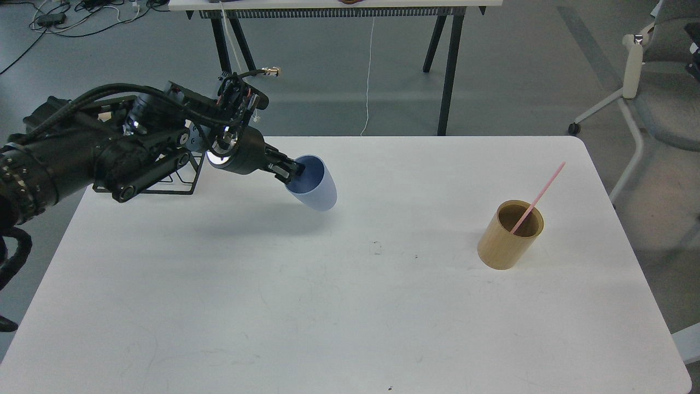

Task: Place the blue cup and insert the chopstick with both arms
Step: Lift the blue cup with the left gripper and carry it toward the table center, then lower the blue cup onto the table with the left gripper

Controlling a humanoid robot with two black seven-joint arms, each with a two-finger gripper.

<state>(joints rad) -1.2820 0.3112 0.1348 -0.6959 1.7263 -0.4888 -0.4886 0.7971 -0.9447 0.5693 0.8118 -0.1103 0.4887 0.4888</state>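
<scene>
My left gripper (pixel 294 169) is shut on the rim of the blue cup (pixel 317 189), one finger inside it. It holds the pale blue tumbler tilted in the air over the left-centre of the white table (pixel 350 306). The pink chopstick (pixel 538 197) leans up and to the right out of a tan wooden cylinder (pixel 508 236) that stands on the right side of the table. My right gripper is out of view.
A black wire rack (pixel 186 178) sits at the table's back left, mostly hidden behind my left arm. An office chair (pixel 651 76) stands off the table's right edge. Black legs of another table (pixel 445 65) rise behind.
</scene>
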